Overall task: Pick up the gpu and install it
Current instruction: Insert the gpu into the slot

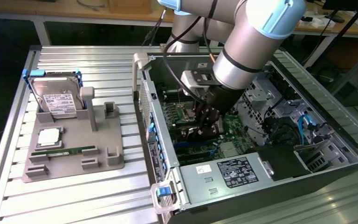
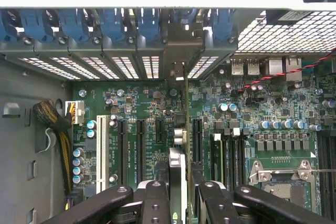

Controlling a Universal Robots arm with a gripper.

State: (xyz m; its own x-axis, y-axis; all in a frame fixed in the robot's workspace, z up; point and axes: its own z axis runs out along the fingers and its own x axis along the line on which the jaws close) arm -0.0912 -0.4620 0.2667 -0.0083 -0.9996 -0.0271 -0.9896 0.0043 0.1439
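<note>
The arm is putting the gpu (image 2: 178, 169) into the computer case (image 1: 328, 154)

The picking-up part is done, I think, and this is the fitting-in part. The gripper (image 2: 184, 188) is closed on the card, with one black finger on each flat side. The card stands up straight above the green board (image 2: 136, 103), near the middle of the case. From the wrist view you see it edge-on, so it looks like a thin dark strip (a bit like a book seen from its spine). Its metal end reaches the back wall with the blue clips (image 2: 113, 22). I can't tell if its bottom edge is in a long black slot (image 2: 197, 140) yet. I think it needs to line up just right and get a straight, gentle push. In the exterior view, the tray with the hard drive (image 1: 58, 100) sits at 9 o'clock from the case.
</note>
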